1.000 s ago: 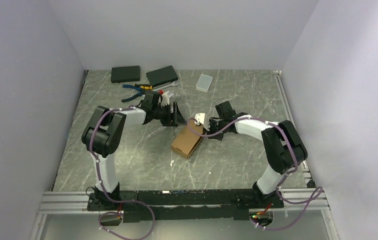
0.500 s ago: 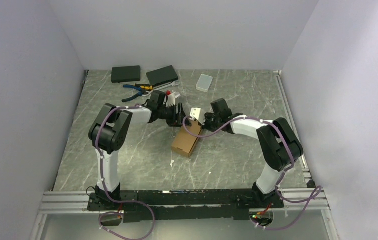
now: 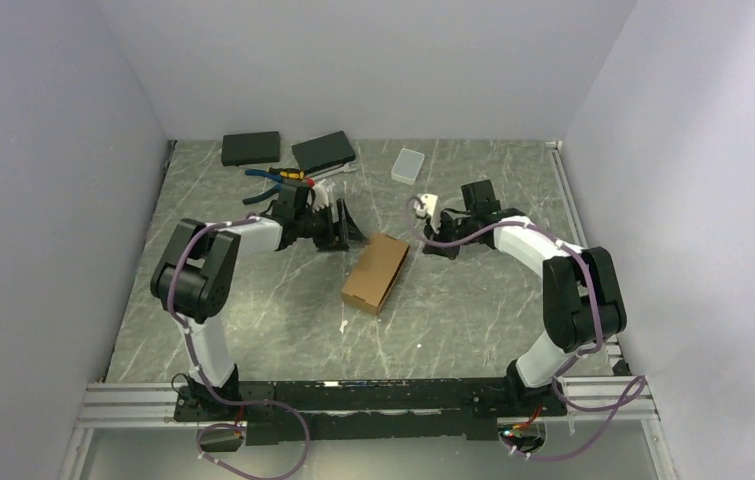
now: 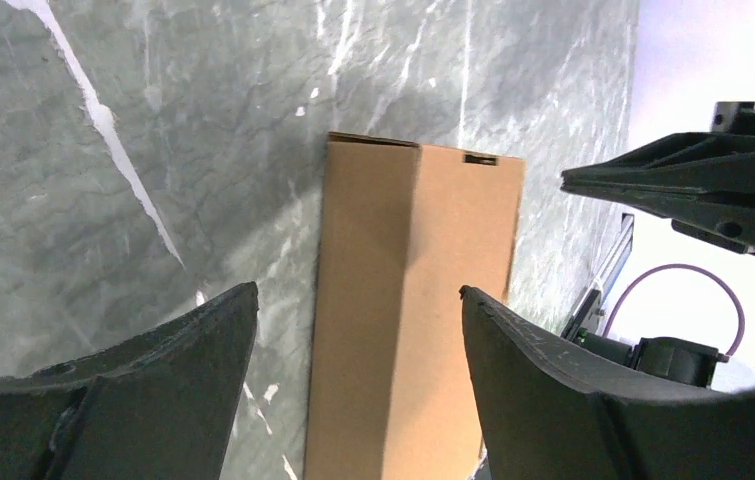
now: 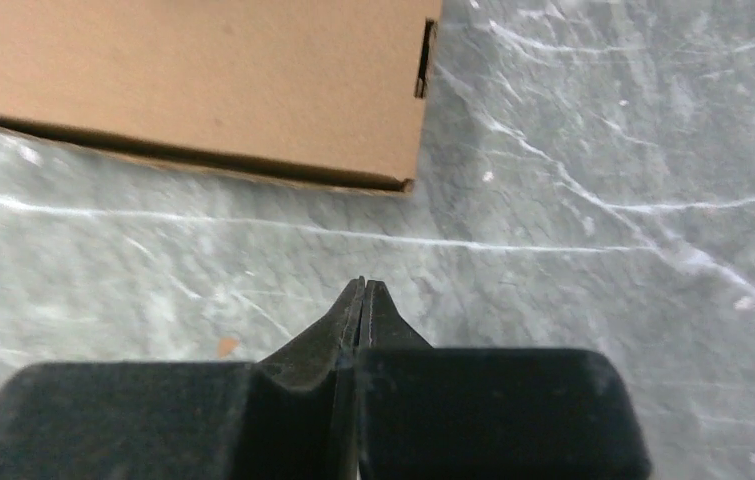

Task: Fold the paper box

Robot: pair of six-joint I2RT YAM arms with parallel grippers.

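Your left claw [image 4: 355, 292] is released, right claw [image 5: 363, 290] clenched empty; if you nudge the closed paper box [image 3: 376, 272], flaps may reopen.

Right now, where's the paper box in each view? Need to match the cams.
Top external: paper box closed, lying at mid-table, angled.
Left wrist: box runs from centre down to the bottom edge.
Right wrist: box at top left, one corner showing.
Shared landmark: the grey marble table with white veins, under it in every view.
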